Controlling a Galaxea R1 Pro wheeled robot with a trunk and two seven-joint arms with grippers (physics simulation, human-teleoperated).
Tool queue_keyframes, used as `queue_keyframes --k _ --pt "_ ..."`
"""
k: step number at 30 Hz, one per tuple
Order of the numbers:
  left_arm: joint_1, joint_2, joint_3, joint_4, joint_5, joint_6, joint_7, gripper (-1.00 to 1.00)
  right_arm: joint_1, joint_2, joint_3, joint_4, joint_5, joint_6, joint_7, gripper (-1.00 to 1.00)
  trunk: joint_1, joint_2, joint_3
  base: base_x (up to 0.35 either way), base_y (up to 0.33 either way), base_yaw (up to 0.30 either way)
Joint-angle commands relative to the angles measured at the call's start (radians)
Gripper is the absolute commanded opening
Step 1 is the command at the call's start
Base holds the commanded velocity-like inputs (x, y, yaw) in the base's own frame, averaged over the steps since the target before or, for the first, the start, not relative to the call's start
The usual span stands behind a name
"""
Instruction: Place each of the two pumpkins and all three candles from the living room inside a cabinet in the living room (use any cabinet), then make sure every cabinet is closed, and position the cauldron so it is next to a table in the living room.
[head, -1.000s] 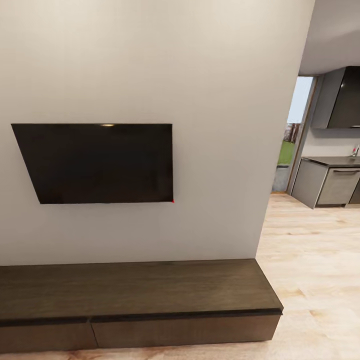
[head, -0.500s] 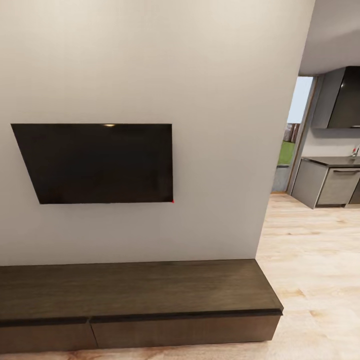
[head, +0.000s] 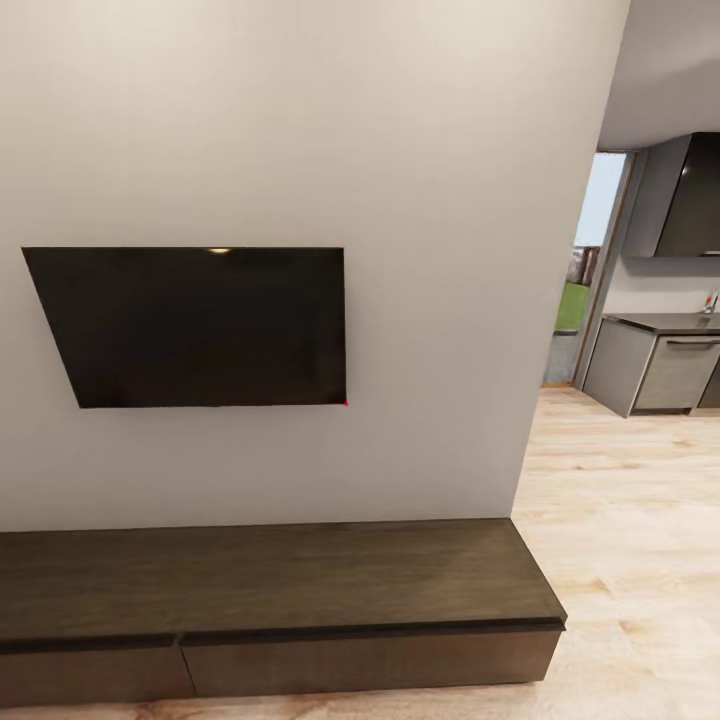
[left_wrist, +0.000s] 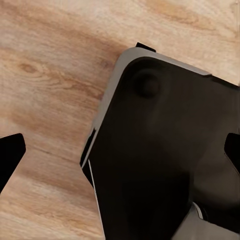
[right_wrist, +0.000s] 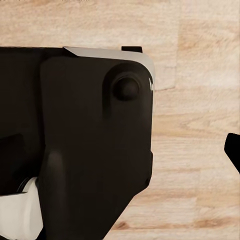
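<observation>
Cabinet (head: 300, 600) cut off left; both grippers' fingertips barely in frame.

Soft, even light fills the head view; the pale grey wall (head: 300, 130) shows no hard shadows. The black wall-mounted television screen (head: 190, 325) carries a faint glare spot at its 12 o'clock edge. Daylight glows through the bright doorway (head: 590, 260) toward 3 o'clock. Both wrist views render the light wooden plank floor (left_wrist: 45, 75) slightly soft and smeared.

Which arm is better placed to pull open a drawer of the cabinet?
Right, probably: the whole drawer front of the cabinet lies toward the head view's right. The left pincer and right pincer are open, pointing at the floor.
</observation>
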Motion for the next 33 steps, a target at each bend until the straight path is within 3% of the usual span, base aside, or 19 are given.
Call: queue_keyframes --k 1,8,28,31,33 --pt "0.000 -0.001 0.007 -0.007 -0.001 -0.001 0.000 1.00 -0.001 0.000 0.000 0.001 0.000 -0.003 0.000 1.00 0.000 -0.001 -0.001 0.000 0.000 0.000" --pt "-0.001 -0.002 0.007 -0.010 -0.002 -0.001 0.000 1.00 -0.001 0.000 -0.001 0.001 -0.001 -0.003 -0.001 1.00 0.000 -0.001 -0.001 0.000 0.000 0.000" --pt "-0.005 0.009 0.008 -0.091 -0.001 0.012 -0.006 1.00 -0.012 0.001 -0.007 -0.045 -0.004 0.002 -0.017 1.00 0.077 -0.141 -0.064 0.000 0.000 0.000" --pt "-0.008 0.009 0.008 -0.097 -0.002 0.043 -0.006 1.00 -0.023 0.001 -0.007 -0.061 -0.005 0.005 -0.015 1.00 0.088 -0.162 -0.073 0.000 0.000 0.000" --pt "-0.028 0.009 0.009 -0.143 -0.002 0.116 -0.006 1.00 -0.044 0.001 -0.007 -0.079 -0.007 0.010 -0.014 1.00 0.096 -0.176 -0.080 0.000 0.000 0.000"
